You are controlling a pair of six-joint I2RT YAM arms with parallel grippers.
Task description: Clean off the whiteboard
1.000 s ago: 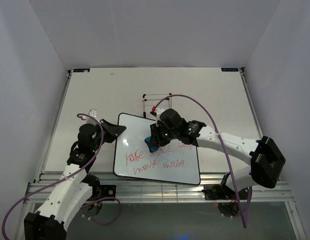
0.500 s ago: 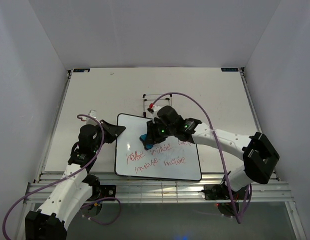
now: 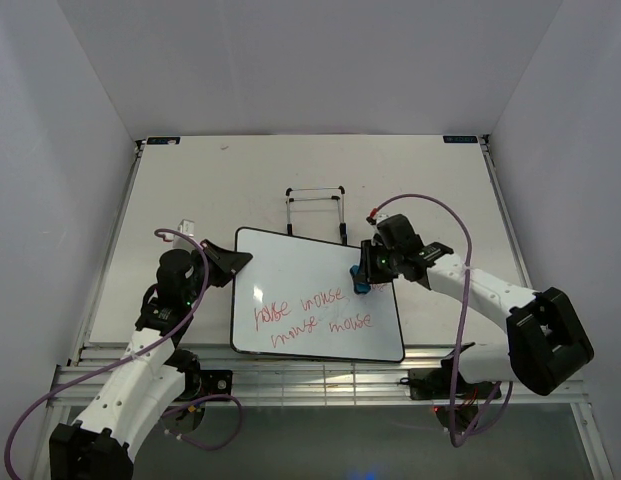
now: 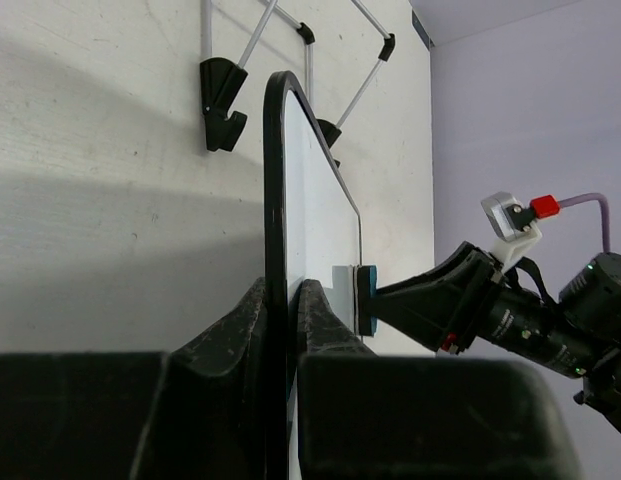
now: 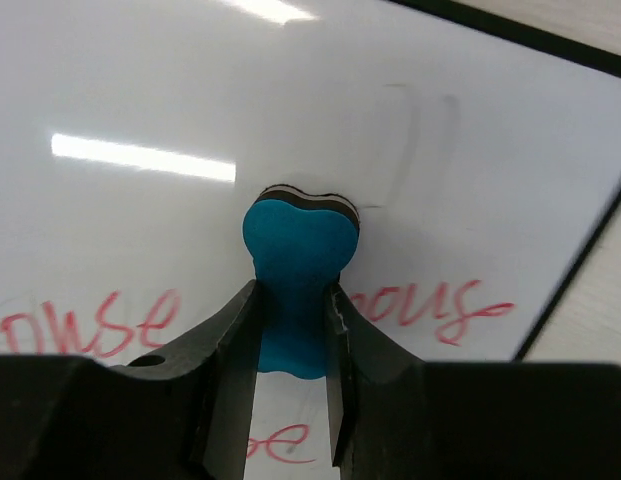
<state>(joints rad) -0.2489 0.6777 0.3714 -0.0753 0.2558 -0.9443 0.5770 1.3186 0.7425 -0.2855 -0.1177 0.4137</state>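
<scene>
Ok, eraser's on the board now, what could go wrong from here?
The left claw pinches only the board's corner, so rubbing pressure might twist or slide it. The eraser, in the right claw, sits near the board's right rim and could run off the edge. The lower red words sit nearer the arms, so this pass may miss them.
</scene>
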